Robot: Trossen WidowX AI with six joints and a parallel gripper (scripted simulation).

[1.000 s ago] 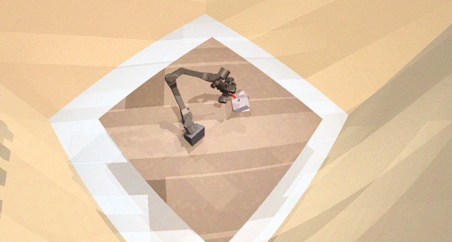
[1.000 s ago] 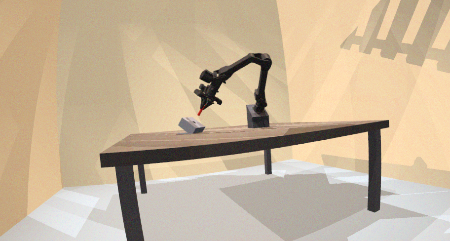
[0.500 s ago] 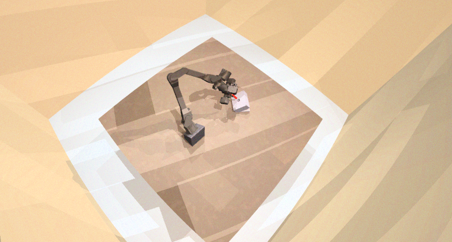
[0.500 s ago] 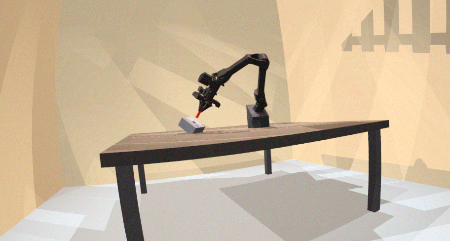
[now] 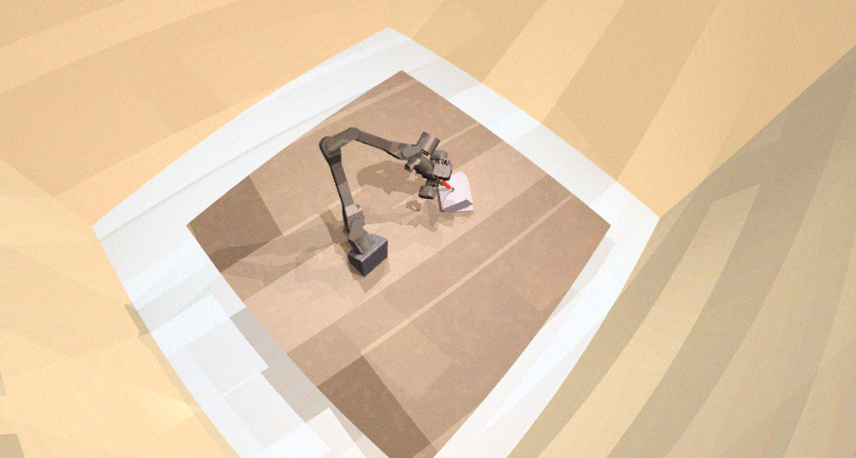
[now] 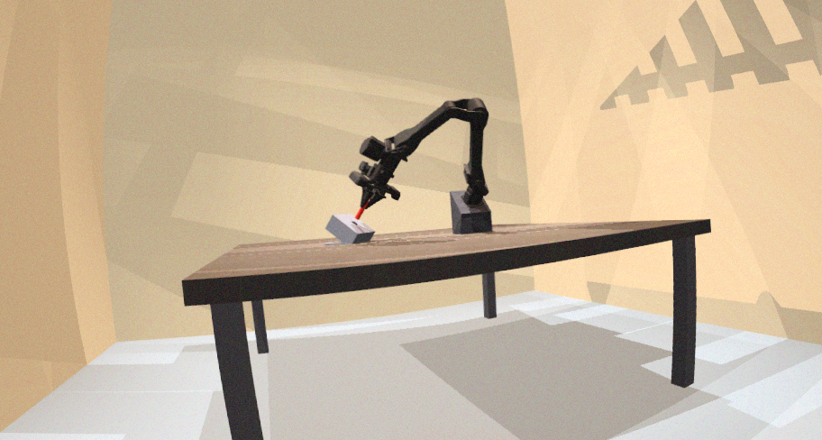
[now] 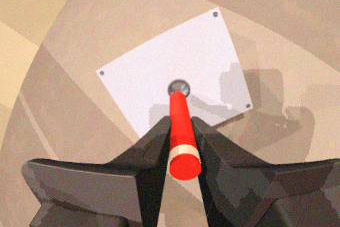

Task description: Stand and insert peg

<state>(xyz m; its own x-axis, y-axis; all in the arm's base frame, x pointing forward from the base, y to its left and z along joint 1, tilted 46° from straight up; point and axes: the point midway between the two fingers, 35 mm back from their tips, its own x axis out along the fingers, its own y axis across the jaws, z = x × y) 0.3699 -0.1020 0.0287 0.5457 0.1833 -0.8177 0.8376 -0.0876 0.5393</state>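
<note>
My gripper (image 7: 179, 122) (image 6: 364, 206) is shut on the red peg (image 7: 182, 121) (image 5: 446, 184) (image 6: 360, 212). The peg's white band (image 7: 184, 151) is at the end nearer the wrist camera, and its plain end points away from the gripper toward the sloped panel (image 7: 140, 76) (image 5: 460, 195) (image 6: 345, 230). The hole (image 7: 179, 88) is a dark ring in the panel's pale face. In the wrist view the plain end overlaps the near edge of the hole. The peg is tilted, close above the panel face. Whether its tip is touching or inside the hole cannot be told.
The panel stands on the brown table (image 5: 479, 257) (image 6: 437, 252). The arm's dark base block (image 5: 368, 255) (image 6: 471, 214) stands on the table, apart from the panel. Small dark dots mark the panel's visible corners. Shadows of the arm fall across the panel and table.
</note>
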